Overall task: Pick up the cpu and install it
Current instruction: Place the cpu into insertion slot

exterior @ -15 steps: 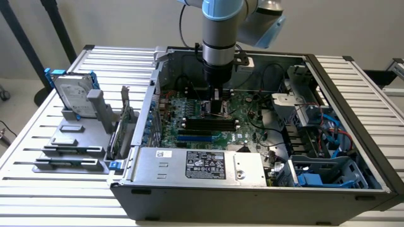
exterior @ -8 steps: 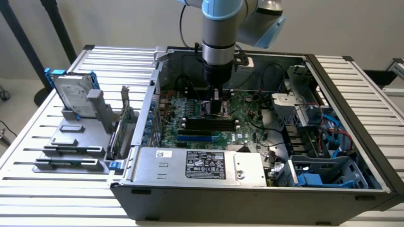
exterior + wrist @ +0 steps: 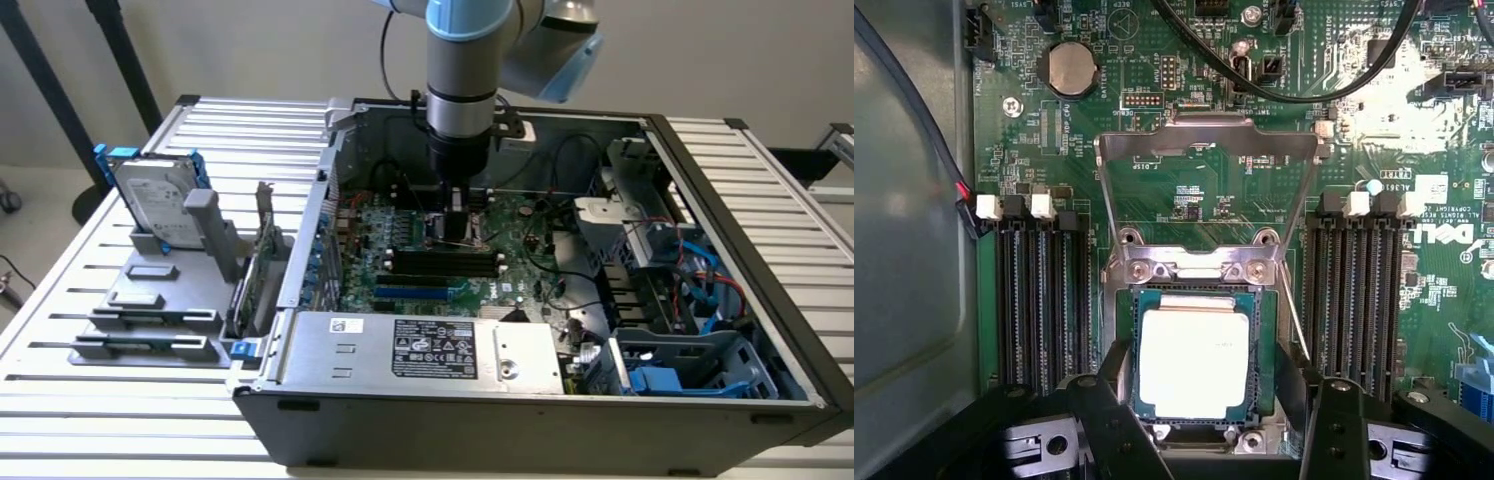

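Cpu [image 3: 1192, 362] flat in socket [image 3: 1262, 340], prob seated; load plate [image 3: 1209, 135] flipped up for access. Gripper [image 3: 1219, 420] over it w/ jaws wide apart, nothing held.

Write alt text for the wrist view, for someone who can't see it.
A silver-topped cpu lies flat in the socket of a green motherboard, between the two black fingers of the open end effector. The socket's metal load plate is swung open, and black memory slots flank it.
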`<action>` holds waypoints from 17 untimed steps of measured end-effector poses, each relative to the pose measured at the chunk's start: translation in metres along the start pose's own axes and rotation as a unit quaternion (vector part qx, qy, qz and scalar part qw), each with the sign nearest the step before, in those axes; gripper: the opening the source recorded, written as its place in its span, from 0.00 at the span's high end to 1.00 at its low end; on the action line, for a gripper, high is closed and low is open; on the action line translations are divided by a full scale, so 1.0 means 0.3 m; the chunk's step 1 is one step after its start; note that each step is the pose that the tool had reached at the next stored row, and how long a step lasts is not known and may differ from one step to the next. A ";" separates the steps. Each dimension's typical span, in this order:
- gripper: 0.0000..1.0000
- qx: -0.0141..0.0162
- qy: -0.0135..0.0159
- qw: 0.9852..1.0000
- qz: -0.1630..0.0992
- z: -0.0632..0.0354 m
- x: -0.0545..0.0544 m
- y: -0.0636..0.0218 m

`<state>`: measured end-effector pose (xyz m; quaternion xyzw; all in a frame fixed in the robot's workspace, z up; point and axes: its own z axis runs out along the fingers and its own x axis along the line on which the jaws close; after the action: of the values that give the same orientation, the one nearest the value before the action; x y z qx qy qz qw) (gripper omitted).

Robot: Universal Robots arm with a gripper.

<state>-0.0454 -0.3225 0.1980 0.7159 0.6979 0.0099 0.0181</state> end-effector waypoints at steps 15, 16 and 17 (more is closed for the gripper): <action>0.31 0.000 -0.010 1.000 -0.003 -0.006 0.000 -0.001; 0.31 0.000 -0.010 1.000 -0.003 -0.009 0.000 -0.001; 0.31 0.000 -0.010 1.000 -0.003 -0.012 0.000 -0.001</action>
<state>-0.0458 -0.3224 0.2016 0.7137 0.7000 0.0024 0.0248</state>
